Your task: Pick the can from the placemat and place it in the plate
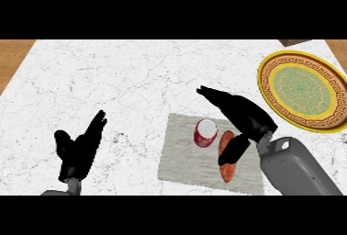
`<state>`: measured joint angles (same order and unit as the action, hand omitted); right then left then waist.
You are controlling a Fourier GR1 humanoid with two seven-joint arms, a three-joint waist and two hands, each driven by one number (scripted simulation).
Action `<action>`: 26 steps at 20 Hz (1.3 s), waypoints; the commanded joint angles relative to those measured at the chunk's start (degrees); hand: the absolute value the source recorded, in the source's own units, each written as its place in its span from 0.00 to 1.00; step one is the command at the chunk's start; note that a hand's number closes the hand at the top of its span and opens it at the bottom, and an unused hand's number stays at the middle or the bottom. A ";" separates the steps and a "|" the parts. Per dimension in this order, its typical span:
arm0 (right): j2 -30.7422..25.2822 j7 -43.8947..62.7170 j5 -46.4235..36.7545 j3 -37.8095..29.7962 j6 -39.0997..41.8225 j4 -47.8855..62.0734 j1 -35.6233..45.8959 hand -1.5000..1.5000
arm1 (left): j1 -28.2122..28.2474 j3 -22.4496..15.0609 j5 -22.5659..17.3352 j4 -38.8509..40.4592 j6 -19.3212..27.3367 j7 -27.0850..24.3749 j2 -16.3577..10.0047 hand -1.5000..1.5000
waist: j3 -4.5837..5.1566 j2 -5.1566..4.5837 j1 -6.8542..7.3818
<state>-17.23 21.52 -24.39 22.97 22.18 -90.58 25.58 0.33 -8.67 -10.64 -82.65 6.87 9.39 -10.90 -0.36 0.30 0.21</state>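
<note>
Can [206,133] stands upright on the placemat [183,160], near its far edge, red-sided with a pale round top. From my seat the biggest thing is the counter [102,78], white stone veined with grey, with strips of wood [13,55] showing at its far corners. I count one plate [298,87], round, yellow-rimmed with a patterned green centre, lying at the right, well apart from the can. The one placemat is grey, rectangular and cloth-like. Of the two black hands, the right hand [244,114] hangs just right of the can, fingers straight and released, thumb drooping over one orange tapered vegetable [228,172] beside the can. The left hand [76,151] rests open, fingers up, at lower left.
</note>
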 commanded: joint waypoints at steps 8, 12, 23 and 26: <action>4.81 2.04 -10.68 0.88 0.51 3.58 -0.08 0.00 | -0.96 0.83 1.04 0.92 -0.67 3.71 2.09 0.50 | 0.36 -0.29 -0.05; 6.03 -5.20 -13.63 0.75 -2.49 12.29 0.55 0.00 | -0.66 2.55 -0.19 1.36 -3.58 3.58 0.64 0.50 | 0.35 -0.42 0.27; 7.20 -9.80 -20.54 2.22 0.94 15.20 3.58 1.00 | -2.04 2.91 2.41 3.40 -1.97 2.18 4.16 0.50 | 0.36 -0.35 0.01; 7.63 -13.41 -23.84 3.29 -4.34 17.24 0.03 1.00 | -1.10 2.22 3.45 1.38 -2.02 3.78 3.89 0.50 | 0.35 -0.34 0.02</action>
<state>-9.70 12.48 -45.07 26.06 21.24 -76.81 26.42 0.15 -5.82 -7.79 -82.43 4.42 9.76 -8.01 -0.38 0.31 0.32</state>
